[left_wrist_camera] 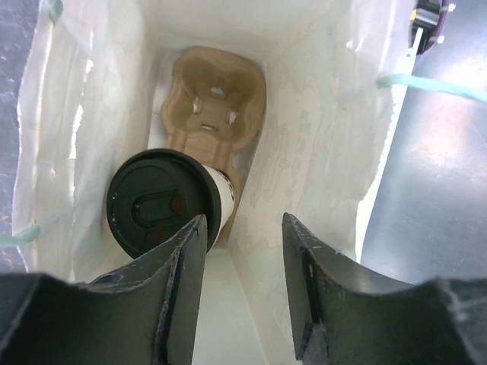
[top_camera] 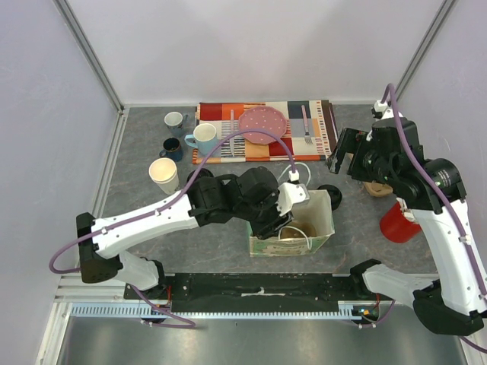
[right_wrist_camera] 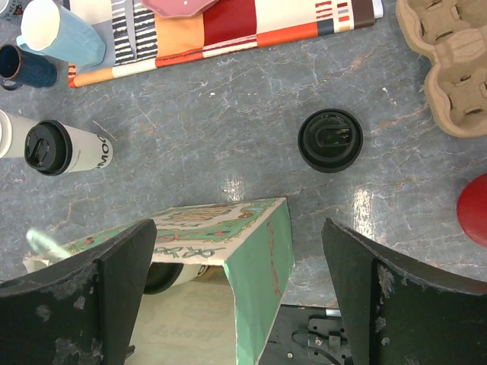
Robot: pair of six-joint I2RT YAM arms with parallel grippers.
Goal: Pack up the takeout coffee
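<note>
Down at the near edge, the left gripper [left_wrist_camera: 244,224] is inside the paper bag [top_camera: 289,245], fingers apart with nothing between them. Just past one finger [left_wrist_camera: 179,274] is the cup in the bag [left_wrist_camera: 161,201], upright with its black lid on. It stands at the near end of a cardboard carrier [left_wrist_camera: 218,99] that lies on the bag's floor. Finger and lid edge overlap in the wrist view. Touching or just clear? Can't tell.

To the right of the bag, a loose lid [right_wrist_camera: 329,140] lies flat on the grey table [top_camera: 133,190], just beside the bag's corner. Farther right stands a red object [top_camera: 399,220], too cropped to name. The right gripper [top_camera: 344,163] hangs above the table near that lid, jaws spread wide, holding nothing. Partly under its arm rests another carrier [right_wrist_camera: 449,61].

Over on the left there's an open cup [top_camera: 163,175] standing upright. The right wrist view shows a lidded cup [right_wrist_camera: 65,148] just beside it, dark print on its side. Beyond them come the navy mug [top_camera: 171,147], the light blue mug [top_camera: 203,137] at the cloth's left edge, and the white mug [top_camera: 175,119]. Farthest back, the patterned cloth [top_camera: 221,114] carries a pink plate [top_camera: 263,125] and a fork [top_camera: 307,125].
</note>
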